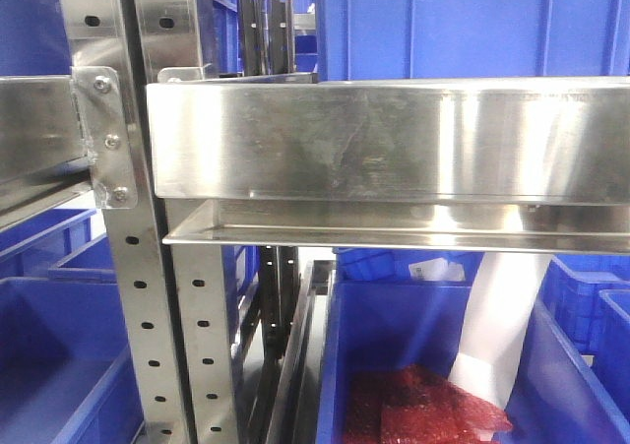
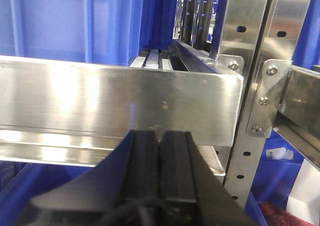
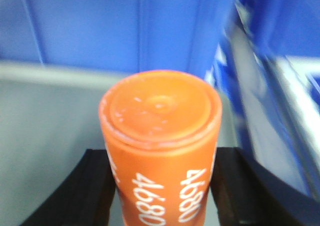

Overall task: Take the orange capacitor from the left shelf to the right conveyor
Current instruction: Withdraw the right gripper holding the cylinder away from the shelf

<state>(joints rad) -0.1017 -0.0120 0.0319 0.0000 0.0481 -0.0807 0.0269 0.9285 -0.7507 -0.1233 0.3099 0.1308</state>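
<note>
**A:** How far along is it?

**B:** The pick looks done. The right gripper (image 3: pixel 162 198) is clamped on the orange capacitor (image 3: pixel 160 116), one black finger on each side of the can, with the "4680" print facing the camera. Delivery is what's left, and the right conveyor shows in no view.

**A:** And the other arm?

**B:** The left gripper (image 2: pixel 160 138) has its fingers pressed together with nothing between them. It sits just in front of the front rail (image 2: pixel 115 100) of the left shelf (image 1: pixel 394 139), low against it.

**A:** What's around that rail?

**B:** Left of the rail there's a bolted bracket (image 1: pixel 103 139), then a perforated upright (image 1: pixel 148 296). Below the rail is a blue bin (image 1: pixel 394 336) holding crumpled red material (image 1: pixel 423 410). Below the rail's right end, a white sheet (image 1: pixel 502 326) hangs down into the bin.

**A:** Anything in the way?

**B:** Likely the rail and the upright, as both crowd the arms (my guess only). I can't place the capacitor against the rail: behind it the right wrist view shows only blurred blue walls and a grey surface.
</note>
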